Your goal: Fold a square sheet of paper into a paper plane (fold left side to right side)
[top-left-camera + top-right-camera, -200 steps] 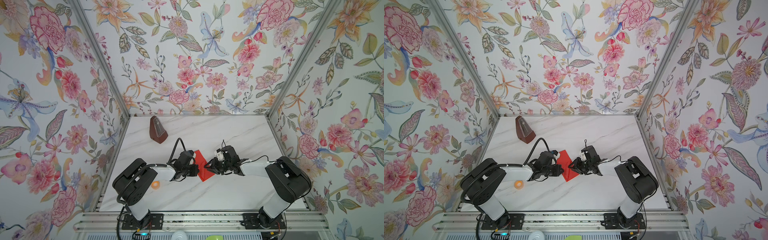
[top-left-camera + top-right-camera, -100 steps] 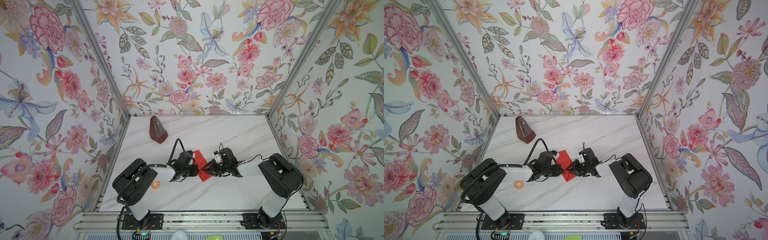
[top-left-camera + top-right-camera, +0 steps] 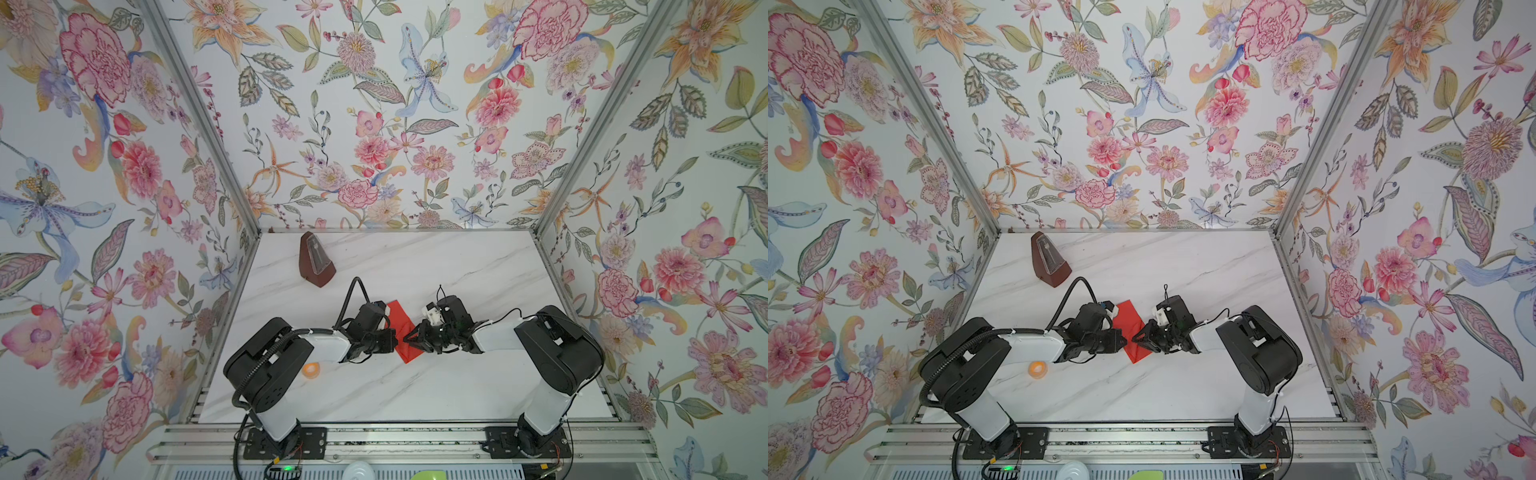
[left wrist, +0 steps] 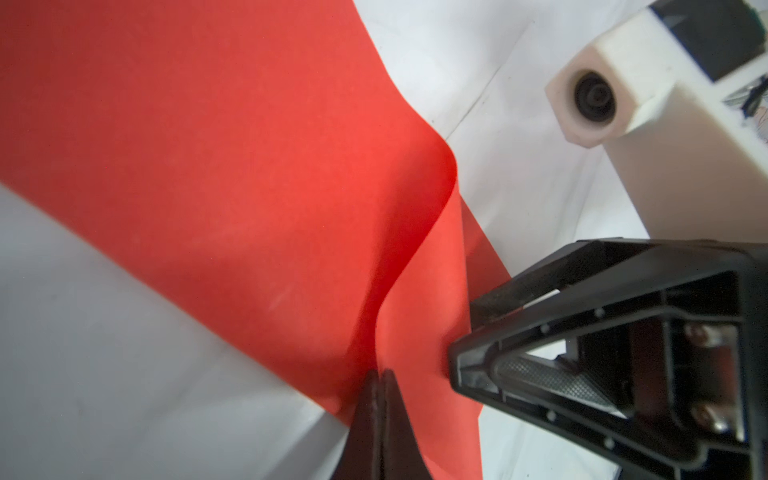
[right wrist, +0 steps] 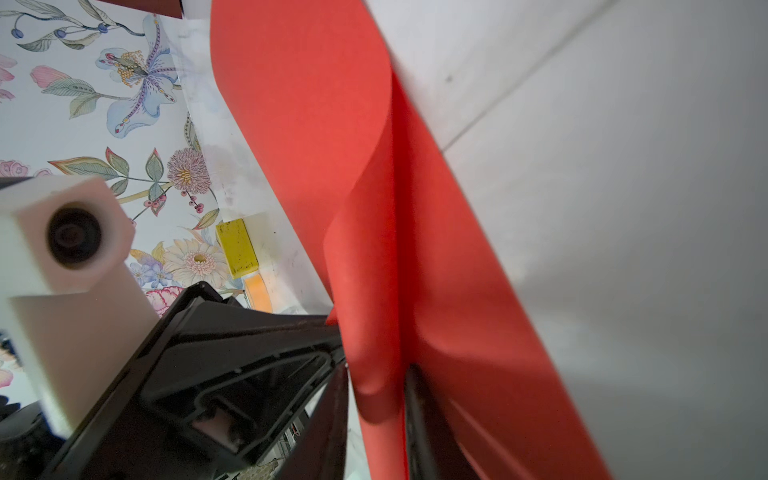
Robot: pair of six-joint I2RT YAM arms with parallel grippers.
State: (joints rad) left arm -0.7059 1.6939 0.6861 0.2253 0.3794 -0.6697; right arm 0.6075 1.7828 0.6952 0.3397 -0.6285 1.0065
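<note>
Beyond red paper (image 3: pixel 398 316), brown metronome (image 3: pixel 316 262)

The left arm (image 3: pixel 286 353) and right arm (image 3: pixel 552 353) match: bulky rounded black joint housings, smooth white link shells, black wrists. Each stands on a black base plate (image 3: pixel 311 442) with bolts at its corners. A ribbed black hose (image 3: pixel 245 383) climbs the left arm; a thin black cable (image 3: pixel 513 311) runs along the right. The wrist camera (image 4: pixel 598 95) is a white block with a round dark lens. The right gripper (image 3: pixel 409 338) has black triangular fingers (image 4: pixel 602 299) with small screws, a meshed grey pad and two silver bolt heads
</note>
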